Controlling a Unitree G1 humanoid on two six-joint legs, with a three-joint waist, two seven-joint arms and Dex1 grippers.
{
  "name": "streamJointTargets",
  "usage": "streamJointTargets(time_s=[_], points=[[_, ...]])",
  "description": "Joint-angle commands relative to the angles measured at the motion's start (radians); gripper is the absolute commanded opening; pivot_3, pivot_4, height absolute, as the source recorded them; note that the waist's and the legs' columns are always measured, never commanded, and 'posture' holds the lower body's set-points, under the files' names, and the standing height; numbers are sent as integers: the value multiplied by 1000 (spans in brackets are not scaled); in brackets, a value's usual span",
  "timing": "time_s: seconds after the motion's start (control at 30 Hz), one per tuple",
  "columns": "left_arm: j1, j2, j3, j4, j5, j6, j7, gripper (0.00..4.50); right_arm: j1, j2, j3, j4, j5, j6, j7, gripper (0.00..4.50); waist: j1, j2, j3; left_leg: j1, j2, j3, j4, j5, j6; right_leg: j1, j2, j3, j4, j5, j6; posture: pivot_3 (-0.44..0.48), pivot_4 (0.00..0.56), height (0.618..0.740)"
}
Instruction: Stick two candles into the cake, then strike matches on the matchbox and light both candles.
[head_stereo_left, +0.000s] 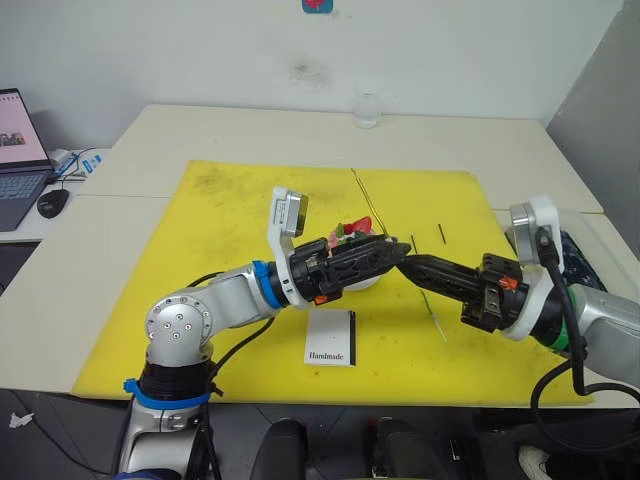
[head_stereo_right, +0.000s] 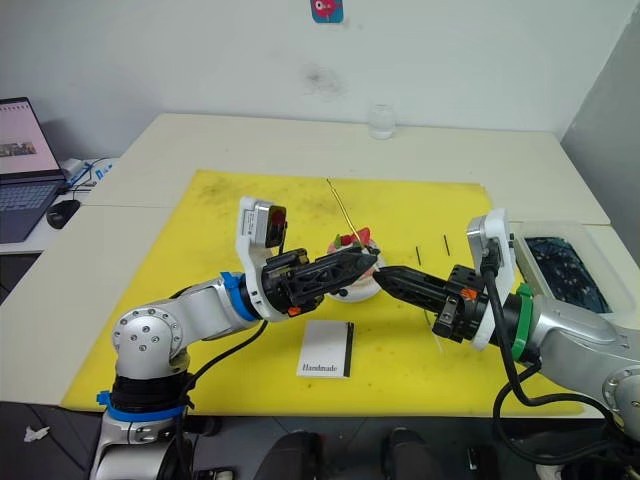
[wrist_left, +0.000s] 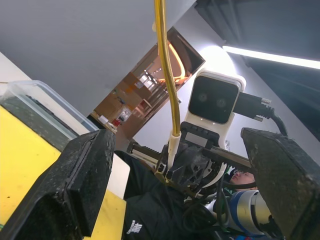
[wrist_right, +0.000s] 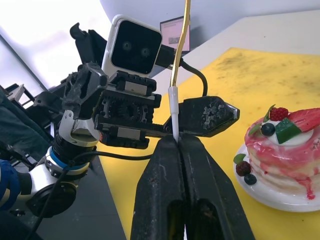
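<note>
The pink cake (wrist_right: 286, 150) sits on its white plate on the yellow mat (head_stereo_left: 200, 250), partly hidden behind my left gripper (head_stereo_left: 385, 250). My right gripper (wrist_right: 175, 137) is shut on the white base of a golden candle (head_stereo_left: 362, 200). That candle rises slanted up and away over the cake. My left gripper (wrist_left: 177, 140) is open, tip to tip with the right one, its fingers (wrist_left: 80, 185) spread either side of that candle (wrist_left: 167, 75). A second thin candle (head_stereo_left: 435, 318) lies on the mat under my right arm. Two dark matches (head_stereo_left: 413, 238) (head_stereo_left: 441, 233) lie behind. The white matchbox (head_stereo_left: 331, 338) lies near the front edge.
A clear bin (head_stereo_right: 560, 265) with dark contents stands at the right of the mat. A glass (head_stereo_left: 367, 110) stands at the table's far edge. A laptop (head_stereo_left: 15, 150) and a mouse (head_stereo_left: 52, 202) are on the side desk at far left.
</note>
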Motion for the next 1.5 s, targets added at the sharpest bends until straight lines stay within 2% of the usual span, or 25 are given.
streamJointTargets(time_s=[0.03, 0.17, 0.53, 0.77, 0.87, 1.0, 1.1, 1.23, 1.37, 1.5], points=[[1, -1, -4, -17, -24, -11, -2, 4500, -16, -12, 3, -22, 9, -28, 4, 24, 0, 0, 0, 0, 0, 0, 0, 0, 0, 0, 0, 0, 0, 0, 0, 0, 150, 740], [-3, -3, -6, -9, -20, -13, -4, 3608, -17, -19, 14, -25, -4, -29, 10, 0, 0, 0, 0, 0, 0, 0, 0, 0, 0, 0, 0, 0, 0, 0, 0, 0, 150, 740], [3, 5, -15, -9, -16, -2, -18, 86, -34, -16, 32, -23, -5, -48, 1, 0, 0, 0, 0, 0, 0, 0, 0, 0, 0, 0, 0, 0, 0, 0, 0, 0, 150, 740], [0, 5, -16, -19, -6, -12, -20, 37, -49, -18, 53, -24, -58, -43, 22, 0, 0, 0, 0, 0, 0, 0, 0, 0, 0, 0, 0, 0, -1, 0, 0, 0, 150, 740], [-17, 21, -3, -29, 28, -28, -28, 0, -52, -31, 63, -28, -128, -37, 54, 572, 0, 0, 0, -1, 0, 0, 0, 0, 0, -1, 0, 0, -1, 0, 0, 0, 150, 740], [-71, 102, 22, -22, 190, -80, -89, 0, -62, -101, 87, -47, -315, -30, 152, 2029, 0, 0, 0, -1, -1, 0, -1, 0, 0, -1, 0, 0, -1, 0, 0, 0, 150, 740], [-115, 226, 4, 27, 406, -172, -213, 0, -73, -122, 113, -55, -410, -40, 201, 3095, -1, 0, 0, 0, -1, 1, -1, 0, 0, -1, 1, 0, -1, -1, -1, 0, 150, 740], [-145, 300, -35, 114, 612, -298, -339, 0, -95, -114, 143, -60, -498, -48, 234, 4480, 1, 0, 0, 0, 0, 0, -3, 0, 0, -2, 2, -1, -1, -2, -3, 0, 150, 740], [-148, 319, -96, 196, 818, -452, -438, 0, -111, -91, 178, -69, -564, -45, 242, 4480, 2, 0, 0, -2, 1, 0, -4, 0, 0, -3, 1, -1, -3, -2, -4, 0, 150, 740], [-153, 283, -110, 254, 891, -513, -491, 0, -113, -58, 208, -80, -621, -39, 230, 4480, 2, 0, 0, -5, 2, 0, -3, 0, 0, -4, -1, -2, -4, -2, -3, 0, 150, 740]])
